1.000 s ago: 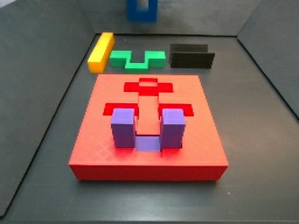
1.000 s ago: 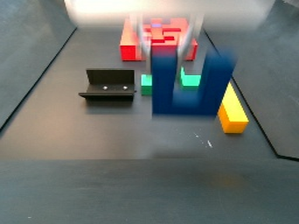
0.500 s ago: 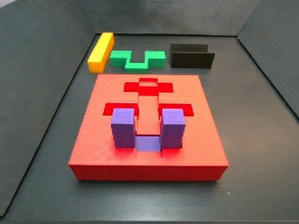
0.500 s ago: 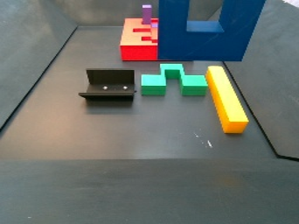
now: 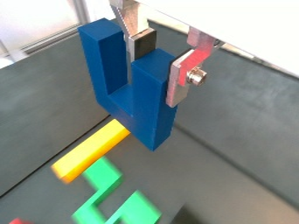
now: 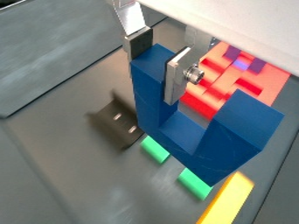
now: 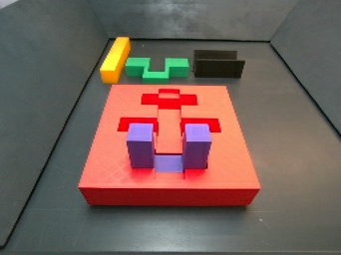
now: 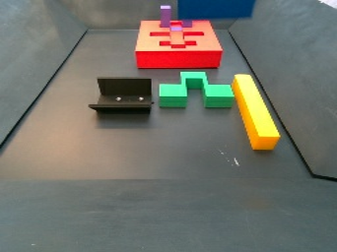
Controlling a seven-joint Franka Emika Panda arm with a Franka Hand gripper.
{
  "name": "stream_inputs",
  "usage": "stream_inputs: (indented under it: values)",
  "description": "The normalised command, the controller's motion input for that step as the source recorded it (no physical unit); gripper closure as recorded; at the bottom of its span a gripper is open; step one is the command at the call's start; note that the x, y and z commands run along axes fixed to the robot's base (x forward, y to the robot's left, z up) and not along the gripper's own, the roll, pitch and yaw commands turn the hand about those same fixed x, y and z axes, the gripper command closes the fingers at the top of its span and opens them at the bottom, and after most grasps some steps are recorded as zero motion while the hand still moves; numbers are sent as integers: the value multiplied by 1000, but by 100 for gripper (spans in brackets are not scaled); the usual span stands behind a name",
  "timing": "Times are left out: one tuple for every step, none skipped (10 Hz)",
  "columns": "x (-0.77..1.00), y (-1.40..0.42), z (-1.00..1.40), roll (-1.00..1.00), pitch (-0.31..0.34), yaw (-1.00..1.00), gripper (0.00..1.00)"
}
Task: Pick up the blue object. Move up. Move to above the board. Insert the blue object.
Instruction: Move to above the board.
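Observation:
My gripper [image 5: 162,61] is shut on one prong of the blue object [image 5: 135,92], a dark-blue U-shaped block that hangs prongs-up high above the floor. Both wrist views show the silver fingers clamping the prong [image 6: 158,63]. In a side view only the lower edge of the blue object [image 8: 218,8] shows at the top of the frame, and the gripper is out of sight. The board [image 7: 167,120], a red slab with recesses, lies on the floor; it also shows in a side view [image 8: 178,49] and behind the block in a wrist view [image 6: 239,83].
A purple U-shaped block [image 7: 170,146] stands in the board's near recess. A green block [image 8: 195,91], a yellow bar [image 8: 254,110] and the dark fixture [image 8: 121,96] lie on the floor beside the board. Grey walls enclose the floor.
The blue object has risen with the gripper; in the side view it filled the upper frame before, and now only its bottom edge remains.

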Motion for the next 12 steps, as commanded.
stream_inputs:
  values:
    - [-87,-1400,134,18,17,25,100]
    - [-88,-1400,136,9,15,16,100]
    - [-91,-1400,140,-1,14,14,100]
    - [-91,-1400,142,-2,9,8,100]
    - [-92,-1400,147,7,12,12,100]
    - [-87,-1400,158,-3,21,10,100]
    - [-76,-1400,172,-3,36,7,100]
    - [-64,-1400,181,3,60,9,100]
    - [-4,-893,122,12,95,9,100]
    - [45,-498,76,14,122,3,100]
    - [61,-286,56,9,135,7,100]
    - [50,-174,47,19,131,6,100]
